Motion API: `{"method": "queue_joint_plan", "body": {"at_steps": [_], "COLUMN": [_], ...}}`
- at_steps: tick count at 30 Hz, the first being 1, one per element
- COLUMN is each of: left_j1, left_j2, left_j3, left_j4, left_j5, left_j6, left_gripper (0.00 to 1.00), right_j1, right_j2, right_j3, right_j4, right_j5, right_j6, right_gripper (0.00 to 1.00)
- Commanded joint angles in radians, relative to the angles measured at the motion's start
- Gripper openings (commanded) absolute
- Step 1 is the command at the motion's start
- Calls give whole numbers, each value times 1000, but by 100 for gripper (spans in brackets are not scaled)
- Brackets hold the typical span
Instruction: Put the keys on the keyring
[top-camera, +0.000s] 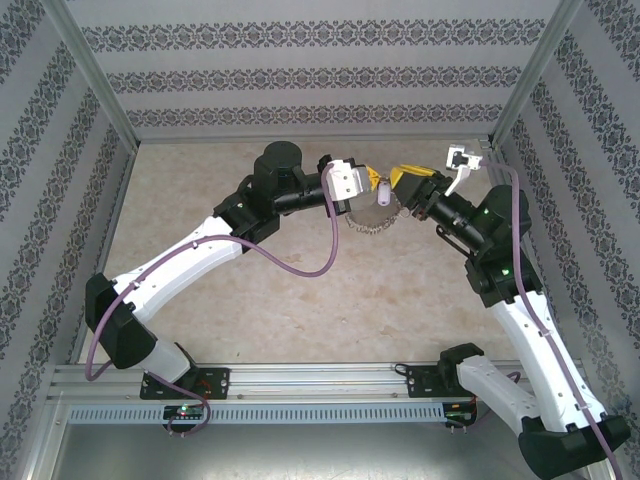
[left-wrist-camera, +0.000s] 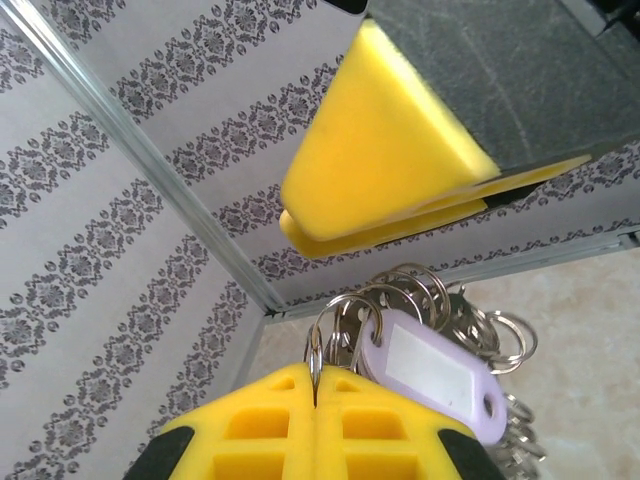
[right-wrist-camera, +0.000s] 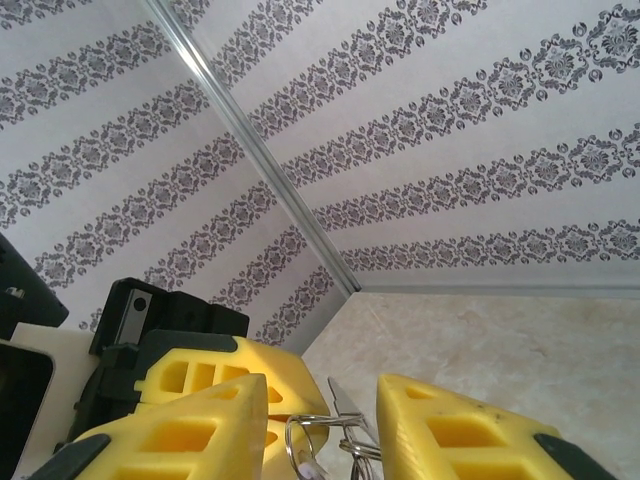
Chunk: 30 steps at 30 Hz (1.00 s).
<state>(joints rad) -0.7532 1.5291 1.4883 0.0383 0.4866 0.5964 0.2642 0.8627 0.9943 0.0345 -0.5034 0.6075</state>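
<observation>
Both grippers meet above the far middle of the table. My left gripper (top-camera: 370, 184) (left-wrist-camera: 315, 402) is shut on the thin metal rim of the keyring (top-camera: 375, 222) (left-wrist-camera: 345, 310), which hangs below, fringed with small wire loops. A pale lilac tag (left-wrist-camera: 432, 368) (top-camera: 382, 190) hangs on the rings beside the left fingers. My right gripper (top-camera: 400, 188) (right-wrist-camera: 322, 392) faces it with its fingers apart. Between them lie wire rings (right-wrist-camera: 318, 430) and a flat silvery pointed blade (right-wrist-camera: 345, 398) that looks like one of the keys. Neither finger visibly presses on them.
Patterned walls (top-camera: 320, 75) and aluminium posts (top-camera: 95, 85) close in the beige table (top-camera: 300, 300) on three sides. A metal rail (top-camera: 320, 385) runs along the near edge. A purple cable (top-camera: 300, 270) loops off the left arm.
</observation>
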Motion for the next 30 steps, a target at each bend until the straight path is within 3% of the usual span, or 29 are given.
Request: {"method": "queue_joint_plan", "body": {"at_steps": [1, 19, 30], "left_j1": [-8, -9, -10], "left_j2": [-34, -31, -51], "left_j3": [10, 6, -13], "left_j4": [52, 58, 77], "left_j5": [-27, -31, -32], "left_j6": [45, 42, 37], "left_gripper": [0, 0, 0], "right_j1": [18, 63, 63], "right_j2": [10, 55, 33], "right_j3": [42, 58, 30], "right_j4": [23, -2, -40], "right_j5": [-20, -62, -31], "right_j6": [-4, -27, -55], "right_gripper": [33, 23, 25]}}
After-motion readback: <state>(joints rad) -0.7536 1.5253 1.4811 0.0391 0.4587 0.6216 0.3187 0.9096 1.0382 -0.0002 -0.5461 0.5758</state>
